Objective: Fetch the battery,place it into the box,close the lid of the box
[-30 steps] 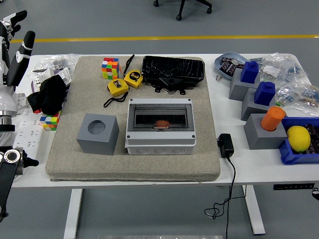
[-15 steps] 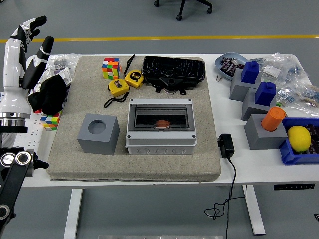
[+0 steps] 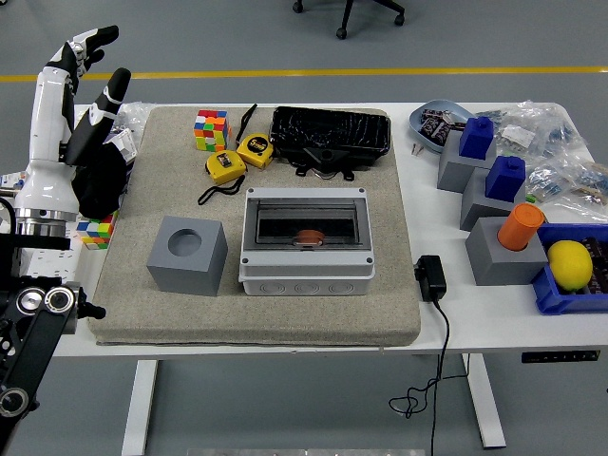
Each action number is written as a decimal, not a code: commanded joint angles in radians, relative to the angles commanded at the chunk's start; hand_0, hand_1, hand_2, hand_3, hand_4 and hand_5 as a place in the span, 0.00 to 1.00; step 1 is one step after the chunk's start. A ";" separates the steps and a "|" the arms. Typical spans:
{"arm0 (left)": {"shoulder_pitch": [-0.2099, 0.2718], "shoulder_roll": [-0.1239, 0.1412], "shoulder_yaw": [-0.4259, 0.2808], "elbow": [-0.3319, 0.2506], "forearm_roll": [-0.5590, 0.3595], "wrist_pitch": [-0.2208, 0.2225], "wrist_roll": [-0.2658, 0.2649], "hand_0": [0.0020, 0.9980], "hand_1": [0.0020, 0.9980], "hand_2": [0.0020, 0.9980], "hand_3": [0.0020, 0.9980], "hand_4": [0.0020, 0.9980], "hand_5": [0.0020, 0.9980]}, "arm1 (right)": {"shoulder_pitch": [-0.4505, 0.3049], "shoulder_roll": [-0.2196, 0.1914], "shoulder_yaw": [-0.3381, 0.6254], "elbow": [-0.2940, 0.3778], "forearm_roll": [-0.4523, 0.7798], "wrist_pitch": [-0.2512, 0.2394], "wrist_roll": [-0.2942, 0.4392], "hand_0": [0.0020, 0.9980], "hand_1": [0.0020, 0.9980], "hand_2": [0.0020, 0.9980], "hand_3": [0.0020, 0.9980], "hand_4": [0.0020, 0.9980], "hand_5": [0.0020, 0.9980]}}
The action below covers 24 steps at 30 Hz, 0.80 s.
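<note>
**Battery in the box, lid looks shut, hand raised over the counter's left edge**

An orange battery (image 3: 307,237) lies inside the grey box (image 3: 305,255) at the middle of the beige mat (image 3: 256,313), visible through the box's clear lid (image 3: 304,224), which appears to lie flat and closed. A grey cube (image 3: 186,255) with a round socket stands just beside the box on its left; two yellow tape measures (image 3: 238,158) and a black pouch (image 3: 330,135) lie behind it. The robot's left hand (image 3: 81,90) hangs over the counter's (image 3: 494,313) left edge, fingers (image 3: 95,38) spread and empty, above a black cloth (image 3: 100,176). The right hand is out of view. The risk from here, by judgement: a descending arm could snag the cloth or sweep the colour cubes (image 3: 92,229) beneath it, or knock the lid if it is not latched.
</note>
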<state>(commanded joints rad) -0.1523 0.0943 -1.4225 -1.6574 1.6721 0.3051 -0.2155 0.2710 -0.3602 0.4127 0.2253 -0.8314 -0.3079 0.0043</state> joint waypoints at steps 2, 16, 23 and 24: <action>0.002 0.004 0.005 -0.003 -0.002 0.000 0.000 0.81 0.88 0.81 0.77 1.00 0.94 | -0.004 0.007 -0.023 -0.003 0.017 0.003 -0.005 0.76 0.73 0.74 0.74 1.00 0.83; -0.079 0.003 -0.041 -0.001 -0.097 -0.011 -0.009 0.80 0.87 0.80 0.77 1.00 0.93 | -0.040 0.049 -0.017 -0.024 0.053 0.005 -0.025 0.86 0.81 0.79 0.81 1.00 1.00; -0.103 -0.006 -0.034 0.002 -0.088 -0.011 -0.006 0.80 0.87 0.81 0.77 1.00 0.93 | -0.017 0.029 0.044 -0.007 0.020 0.004 -0.006 0.86 0.82 0.80 0.81 1.00 1.00; -0.101 -0.008 -0.033 0.000 -0.084 -0.009 -0.006 0.80 0.87 0.81 0.77 1.00 0.93 | -0.015 0.030 0.046 -0.010 0.023 0.003 -0.002 0.86 0.82 0.80 0.81 1.00 1.00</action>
<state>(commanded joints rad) -0.2535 0.0863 -1.4551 -1.6574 1.5883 0.2957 -0.2215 0.2564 -0.3300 0.4592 0.2157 -0.8088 -0.3053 0.0023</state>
